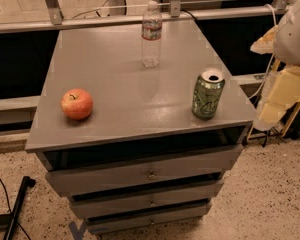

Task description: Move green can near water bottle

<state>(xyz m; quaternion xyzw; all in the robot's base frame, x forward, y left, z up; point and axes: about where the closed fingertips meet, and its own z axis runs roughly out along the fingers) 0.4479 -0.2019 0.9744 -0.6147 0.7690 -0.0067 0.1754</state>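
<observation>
Standing upright, the green can is sitting by the cabinet top's front-right edge, with the water bottle well behind-left of it and bare top lying between. An apple is resting far left of the can. The gripper is hanging right of it, past the edge; it is wide open.
</observation>
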